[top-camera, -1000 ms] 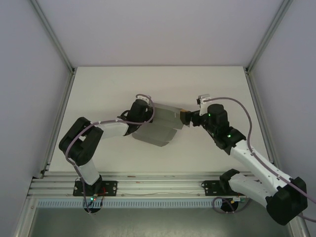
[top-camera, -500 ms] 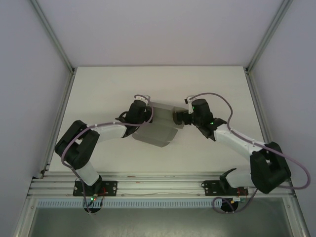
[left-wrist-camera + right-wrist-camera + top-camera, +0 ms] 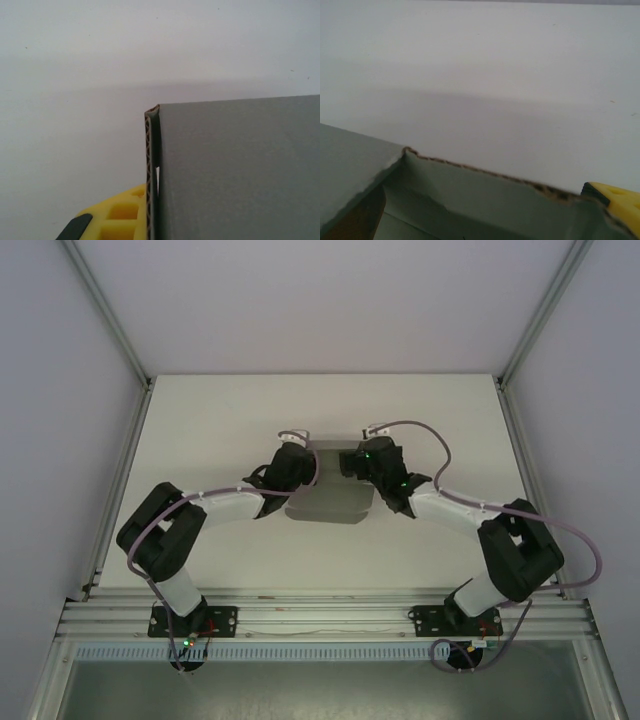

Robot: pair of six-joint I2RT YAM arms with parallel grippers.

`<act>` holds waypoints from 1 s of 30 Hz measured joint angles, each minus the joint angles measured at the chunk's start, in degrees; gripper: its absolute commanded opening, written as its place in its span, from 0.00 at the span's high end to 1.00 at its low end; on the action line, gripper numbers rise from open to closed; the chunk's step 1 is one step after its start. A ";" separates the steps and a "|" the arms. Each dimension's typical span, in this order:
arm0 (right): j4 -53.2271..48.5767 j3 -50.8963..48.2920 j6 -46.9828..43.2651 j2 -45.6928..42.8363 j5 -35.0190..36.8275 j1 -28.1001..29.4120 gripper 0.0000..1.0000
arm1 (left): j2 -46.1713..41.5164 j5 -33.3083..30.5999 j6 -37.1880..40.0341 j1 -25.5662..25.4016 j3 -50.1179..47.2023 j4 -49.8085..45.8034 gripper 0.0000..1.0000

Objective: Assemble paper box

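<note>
Left wrist view is giving me the closest look: one yellow finger point(image 3: 117, 217) is pressing flat against the corrugated edge of the paper box point(image 3: 235, 170), so my left claw point(image 3: 298, 464) is clenching that side wall. Right wrist view is looking over a ragged rim into the box's hollow, which the left one is not offering. My right claw point(image 3: 352, 462) is standing spread wide, gripping nothing that I can make out. From above, the box is sitting mid-tabletop point(image 3: 200, 420) between both claws. I am judging the risk thus: pushing with the right while the left is pinching thin wall could be buckling or tearing it.
</note>
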 measured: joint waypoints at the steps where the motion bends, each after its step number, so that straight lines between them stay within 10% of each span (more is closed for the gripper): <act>1: -0.55 -0.20 0.37 -0.61 0.81 0.24 0.00 | 0.00 -0.42 -0.17 -0.11 0.09 -0.04 1.00; 15: -18.16 -14.80 8.76 -27.47 3.34 -1.68 0.00 | 0.00 -2.54 -0.63 -0.31 1.14 -3.78 1.00; 30: -17.07 -14.64 12.41 -16.87 -2.91 -5.35 0.00 | 0.00 -1.40 -0.63 -0.20 1.92 -5.05 1.00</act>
